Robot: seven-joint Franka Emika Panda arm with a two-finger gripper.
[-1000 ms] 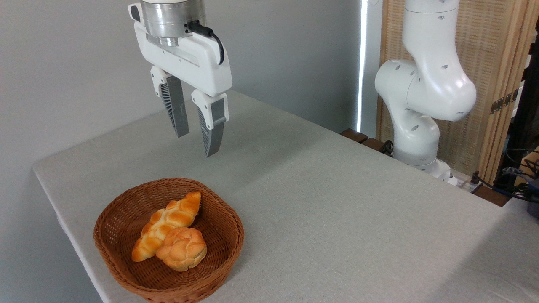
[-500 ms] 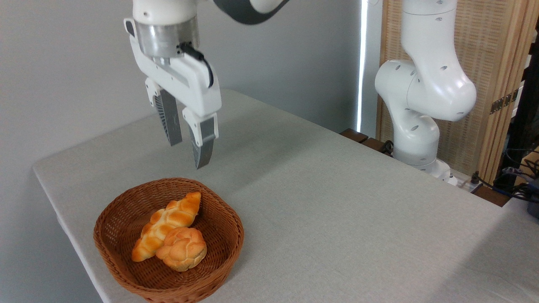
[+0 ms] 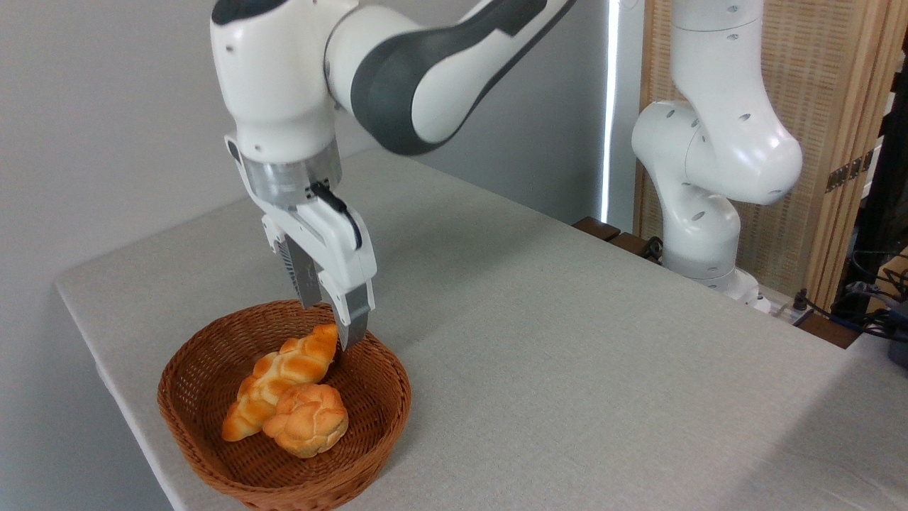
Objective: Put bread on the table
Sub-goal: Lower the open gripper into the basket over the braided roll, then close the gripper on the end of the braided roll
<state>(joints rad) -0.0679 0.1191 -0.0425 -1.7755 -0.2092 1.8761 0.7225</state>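
Observation:
The bread (image 3: pixel 280 380), a long braided golden loaf, lies slanted in a brown wicker basket (image 3: pixel 369 419) at the front left of the table (image 3: pixel 567 369). A small round knotted bun (image 3: pixel 306 419) rests against the loaf's near side. My gripper (image 3: pixel 330 323) hangs open just above the loaf's upper right end, at the basket's back rim. Its fingers point down, nothing is between them, and they do not touch the loaf.
The arm's white base (image 3: pixel 709 177) stands at the table's far right edge, with a bamboo screen (image 3: pixel 837 106) behind it. Cables (image 3: pixel 872 305) lie off the table at the right. The table's left edge runs close to the basket.
The gripper has come down and slightly forward, from high above the table to just over the basket's back rim. It has stayed open. The loaf and bun have not moved.

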